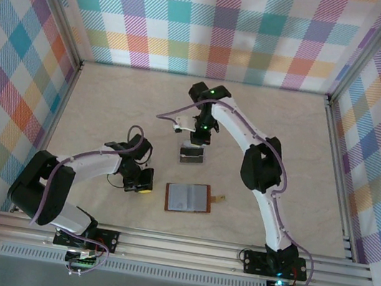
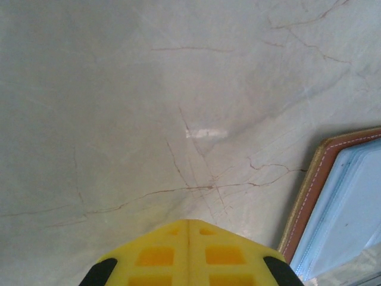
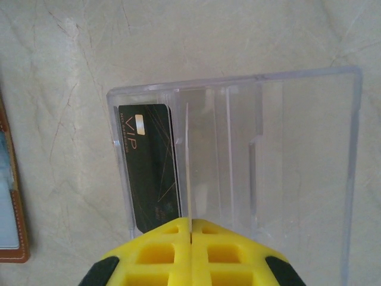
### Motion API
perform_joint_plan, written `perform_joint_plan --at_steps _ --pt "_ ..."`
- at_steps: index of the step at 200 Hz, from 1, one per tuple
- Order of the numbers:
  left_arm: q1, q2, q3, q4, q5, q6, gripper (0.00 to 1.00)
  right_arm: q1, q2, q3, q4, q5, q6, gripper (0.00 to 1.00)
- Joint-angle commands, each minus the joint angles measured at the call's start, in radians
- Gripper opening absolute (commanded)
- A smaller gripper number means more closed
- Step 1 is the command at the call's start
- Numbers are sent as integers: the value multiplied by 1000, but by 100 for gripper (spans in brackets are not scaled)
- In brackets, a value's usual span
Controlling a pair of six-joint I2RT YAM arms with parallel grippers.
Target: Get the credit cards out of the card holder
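Observation:
The brown leather card holder (image 1: 187, 198) lies open on the table, grey-blue pockets up and strap tab to the right. Its edge shows in the left wrist view (image 2: 339, 202) and at the left of the right wrist view (image 3: 12, 202). One dark credit card (image 3: 149, 167) marked VIP stands in the leftmost slot of a clear plastic sleeve (image 3: 297, 167). My right gripper (image 3: 190, 221) is shut on a second thin card (image 3: 187, 161), seen edge-on over a slot beside the dark one. Left of the wallet my left gripper (image 2: 189, 221) hovers shut, holding nothing.
The clear sleeve (image 1: 190, 159) sits on the marble tabletop just beyond the wallet, under the right gripper (image 1: 196, 142). The left gripper (image 1: 141, 186) is low beside the wallet's left edge. Plaid walls enclose the table on three sides.

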Motion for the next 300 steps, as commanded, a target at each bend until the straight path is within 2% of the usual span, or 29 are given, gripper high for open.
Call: perform_joint_plan --at_steps 1,19,40,52,73,99,140,196,300 --pt "13 2 6 -46 17 22 5 -8 38 29 -107 -40 74 0" --pt "13 5 6 -50 21 25 5 -8 57 48 -123 -66 94 2" --pt "14 19 15 -56 27 30 5 -8 76 81 -127 -63 109 12" --pt "14 28 26 -62 29 30 5 -8 73 81 -99 -53 109 22" --pt "14 36 48 -75 30 33 5 -12 49 81 -31 -26 124 31" --pt "14 39 70 -90 27 37 5 -16 -1 61 41 -11 135 33" --pt "14 35 88 -99 26 37 5 -17 -116 -79 200 -8 152 35" --pt "15 48 94 -93 28 32 5 -17 -122 -171 374 74 172 35" --pt "13 50 80 -83 49 18 6 -9 -81 -248 368 47 139 36"
